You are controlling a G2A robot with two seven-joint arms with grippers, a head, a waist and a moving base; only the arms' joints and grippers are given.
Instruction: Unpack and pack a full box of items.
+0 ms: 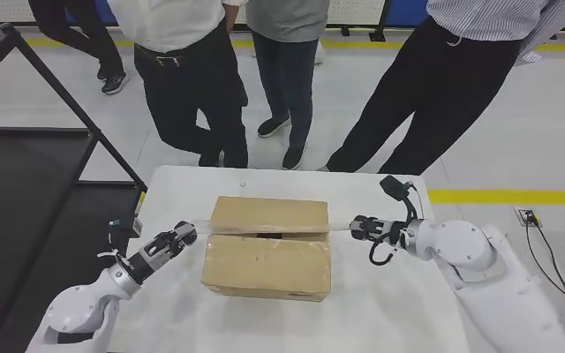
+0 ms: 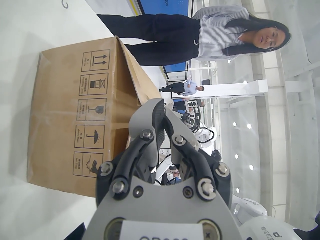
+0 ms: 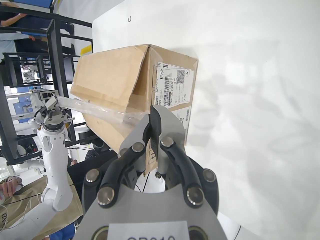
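Observation:
A brown cardboard box (image 1: 265,265) (image 2: 75,113) (image 3: 107,81) stands in the middle of the white table (image 1: 380,309). Its top flaps meet at a seam that gapes a little. A strip of clear tape (image 1: 265,229) (image 3: 100,109) is stretched taut over the box top, along the seam, from one gripper to the other. My left gripper (image 1: 185,233) (image 2: 163,111) (image 3: 53,100) is shut on the tape's end just off the box's left end. My right gripper (image 1: 356,227) (image 3: 150,116) is shut on the other end, just off the box's right end.
A small C-shaped ring (image 1: 243,184) (image 2: 65,4) (image 3: 129,19) lies on the table behind the box. A black metal frame (image 1: 88,132) stands off the table's left side. Bare table surface lies in front of the box and to its right.

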